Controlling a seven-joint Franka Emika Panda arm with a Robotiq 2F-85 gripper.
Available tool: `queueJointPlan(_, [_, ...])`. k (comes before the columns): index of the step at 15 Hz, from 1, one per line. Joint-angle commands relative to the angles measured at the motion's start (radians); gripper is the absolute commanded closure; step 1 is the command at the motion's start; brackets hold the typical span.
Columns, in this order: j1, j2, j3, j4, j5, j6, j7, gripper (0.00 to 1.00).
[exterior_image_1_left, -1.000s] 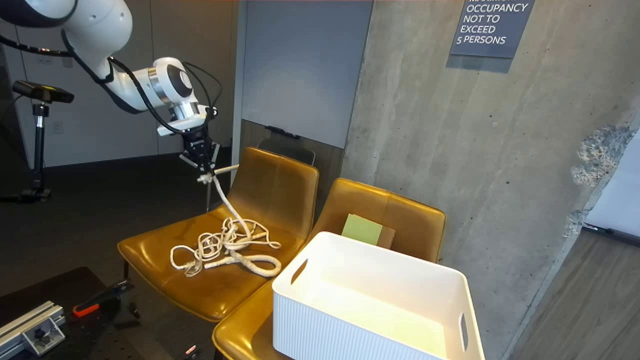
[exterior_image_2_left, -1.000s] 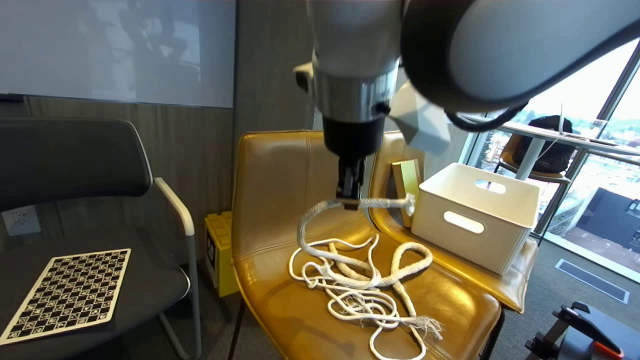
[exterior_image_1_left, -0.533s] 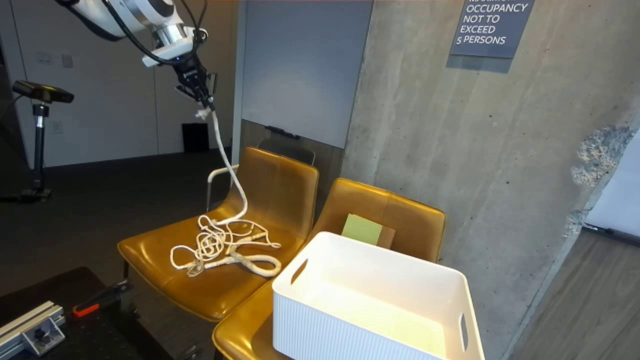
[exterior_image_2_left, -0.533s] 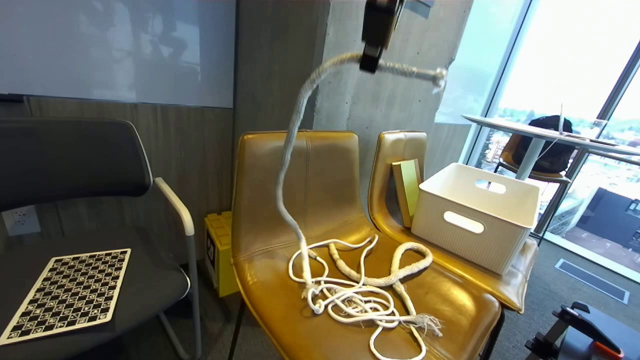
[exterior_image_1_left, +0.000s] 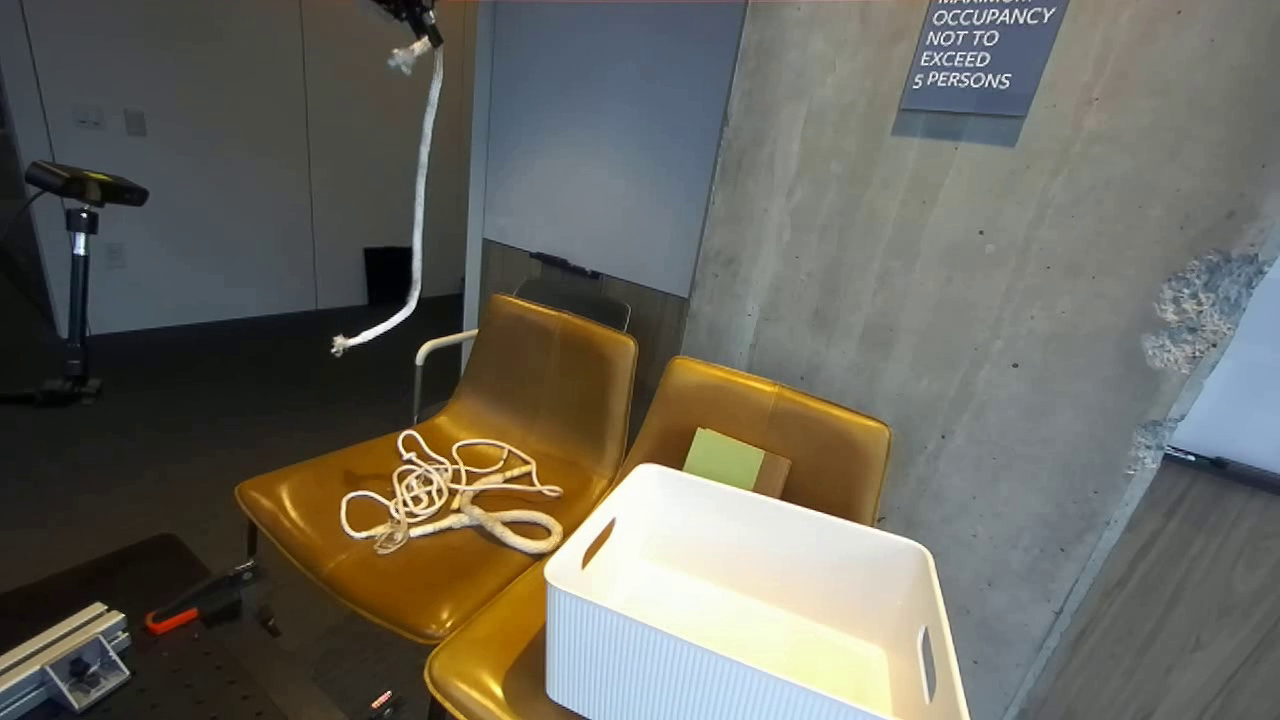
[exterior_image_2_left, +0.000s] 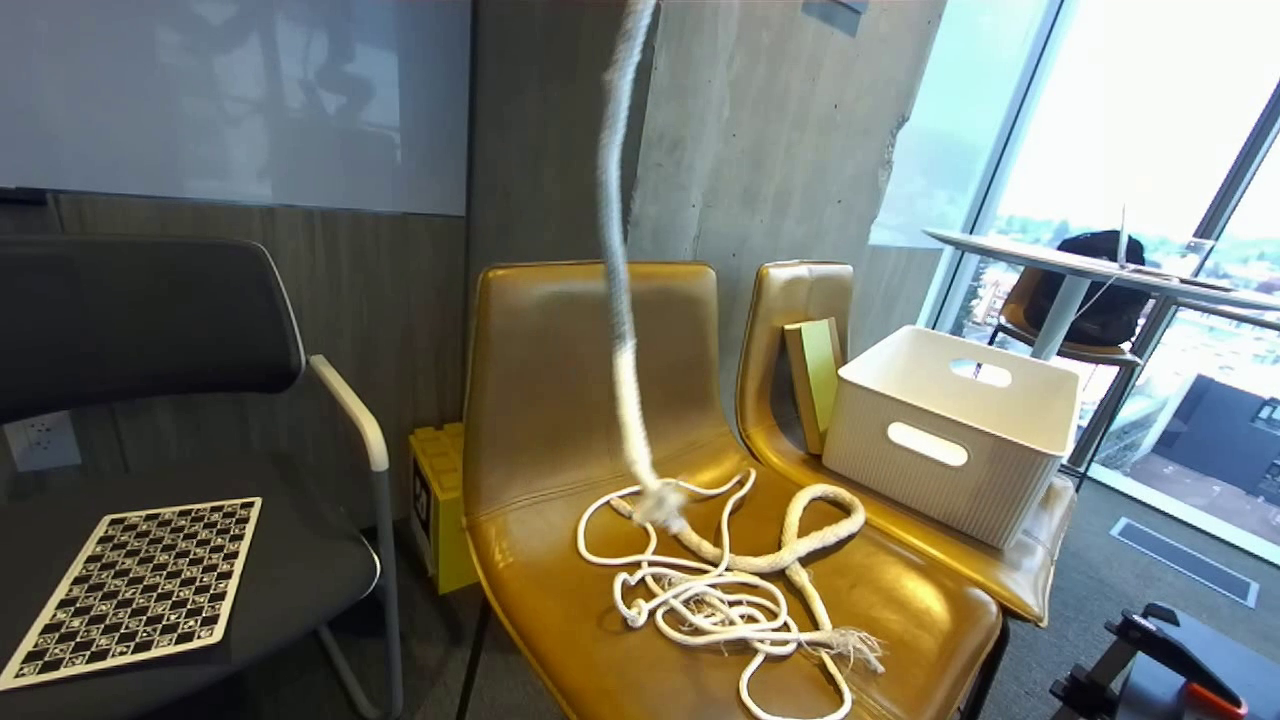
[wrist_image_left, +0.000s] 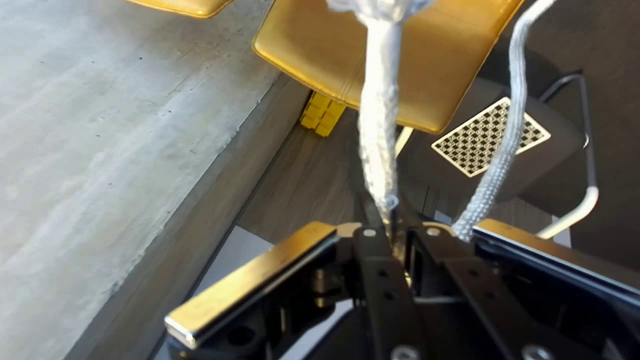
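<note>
Clearly, the pincer (exterior_image_1_left: 432, 32) grips a white rope (exterior_image_1_left: 421, 190) near one end. Tangled cords (exterior_image_2_left: 770, 562) lie on a tan chair (exterior_image_2_left: 560, 600).

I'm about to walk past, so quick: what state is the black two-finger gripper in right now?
Gripper: closed, holding a thick white braided rope near one end.

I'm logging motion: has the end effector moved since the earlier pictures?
Yes, upward: in an exterior view, the end effector has risen high above the gold chair backrest nearest it.
</note>
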Motion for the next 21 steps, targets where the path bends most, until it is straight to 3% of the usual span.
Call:
queueJointPlan(1, [-0.052,-0.049,-0.038,0.131,0.107,-0.109,0.002,0.97])
queueJointPlan(5, [-0.142,-0.057,-0.137,0.292,0.249,-0.267,-0.042,0.97])
queueJointPlan(11, [-0.337,0.012,-0.351,0.477,0.54,-0.412,-0.123,0.97])
queueJointPlan(12, [-0.42,0.042,-0.343,0.517,0.592,-0.435,-0.155,0.97])
queueJointPlan(16, [-0.6,0.171,-0.389,0.594,0.733,-0.448,-0.278,0.97])
queueJointPlan(20, [-0.727,0.335,-0.356,0.654,0.773,-0.397,-0.315,0.97])
queueJointPlan(21, [-0.732,0.394,-0.379,0.697,0.791,-0.409,-0.319,0.97])
